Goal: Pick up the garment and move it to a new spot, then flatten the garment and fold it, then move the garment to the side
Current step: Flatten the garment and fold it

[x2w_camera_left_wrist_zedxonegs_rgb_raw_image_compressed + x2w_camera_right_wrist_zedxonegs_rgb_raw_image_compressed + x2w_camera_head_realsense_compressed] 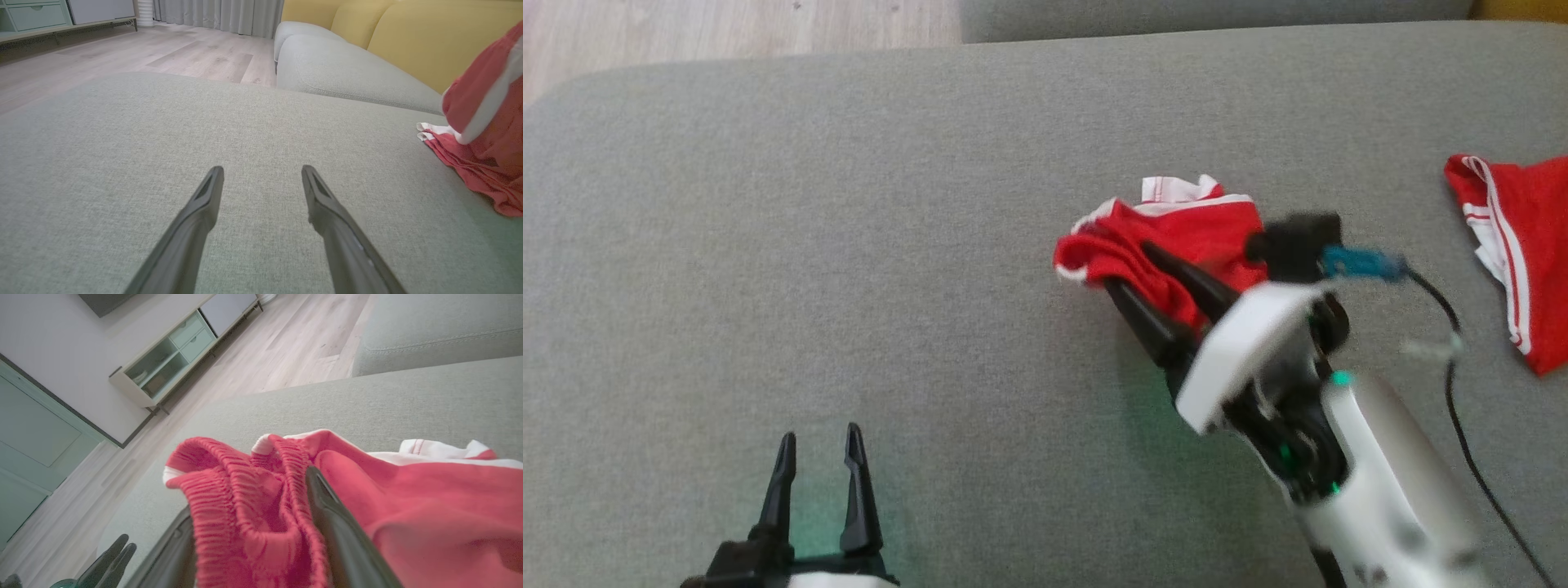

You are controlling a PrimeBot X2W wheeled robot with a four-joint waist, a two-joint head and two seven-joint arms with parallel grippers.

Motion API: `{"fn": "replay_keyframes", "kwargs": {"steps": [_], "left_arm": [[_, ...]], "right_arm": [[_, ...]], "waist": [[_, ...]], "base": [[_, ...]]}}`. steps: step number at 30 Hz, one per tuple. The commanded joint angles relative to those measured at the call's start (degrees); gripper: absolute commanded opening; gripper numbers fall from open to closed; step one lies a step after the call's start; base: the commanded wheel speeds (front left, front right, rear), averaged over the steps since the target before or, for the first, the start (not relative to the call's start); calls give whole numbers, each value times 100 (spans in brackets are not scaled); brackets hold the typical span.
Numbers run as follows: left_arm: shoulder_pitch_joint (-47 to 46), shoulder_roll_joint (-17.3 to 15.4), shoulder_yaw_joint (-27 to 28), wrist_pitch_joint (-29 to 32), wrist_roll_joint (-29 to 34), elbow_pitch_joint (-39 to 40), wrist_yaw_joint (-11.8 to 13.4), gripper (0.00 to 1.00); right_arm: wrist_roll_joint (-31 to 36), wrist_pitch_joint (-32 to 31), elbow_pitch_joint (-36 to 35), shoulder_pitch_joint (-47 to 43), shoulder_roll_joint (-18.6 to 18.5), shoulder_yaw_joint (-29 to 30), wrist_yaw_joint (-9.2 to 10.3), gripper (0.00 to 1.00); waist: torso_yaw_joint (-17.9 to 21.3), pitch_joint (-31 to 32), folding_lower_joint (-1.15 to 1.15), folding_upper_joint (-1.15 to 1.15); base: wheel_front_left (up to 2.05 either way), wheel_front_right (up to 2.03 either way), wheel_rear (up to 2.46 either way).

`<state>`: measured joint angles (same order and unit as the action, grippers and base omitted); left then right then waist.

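the head camera looks down from high up at the grey sofa seat (849, 204), with wood floor (727, 33) at the top edge. the left wrist camera sits low, near the seat, and looks flat across it to the floor and a yellow sofa back (408, 36). the right wrist camera is tilted and very close to the red garment (408, 506). all three views share the seat and the garment.

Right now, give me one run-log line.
left tool: open over cushion | right tool: open, astride garment | garment: crumpled | fold: not started
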<state>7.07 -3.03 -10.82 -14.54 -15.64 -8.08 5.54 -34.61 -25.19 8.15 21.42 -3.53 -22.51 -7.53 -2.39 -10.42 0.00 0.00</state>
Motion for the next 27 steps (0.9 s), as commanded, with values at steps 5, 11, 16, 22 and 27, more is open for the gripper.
{"fn": "replay_keyframes", "kwargs": {"steps": [5,11,16,22,27], "left_arm": [[70,15,266,-46,-67,241,75,100],[-9,15,254,-46,-85,229,29,100],[-83,15,222,-46,-81,223,-19,100],[-57,15,214,-46,-135,209,12,100],[44,15,286,-46,-132,251,19,100]], "right_arm": [[608,75,-1113,-666,65,232,4,100],[2083,125,-890,-593,-247,109,4,100],[2460,140,-466,-229,-210,-229,4,100],[2095,145,-446,-126,-76,-501,4,100],[2043,488,-857,-279,-139,-266,4,100]], "waist": [[124,38,0,0],[264,-22,0,0],[221,-66,0,0],[80,-2,0,0],[76,191,0,0]], "base": [[0,0,0],[0,0,0],[0,0,0],[0,0,0],[0,0,0]]}}
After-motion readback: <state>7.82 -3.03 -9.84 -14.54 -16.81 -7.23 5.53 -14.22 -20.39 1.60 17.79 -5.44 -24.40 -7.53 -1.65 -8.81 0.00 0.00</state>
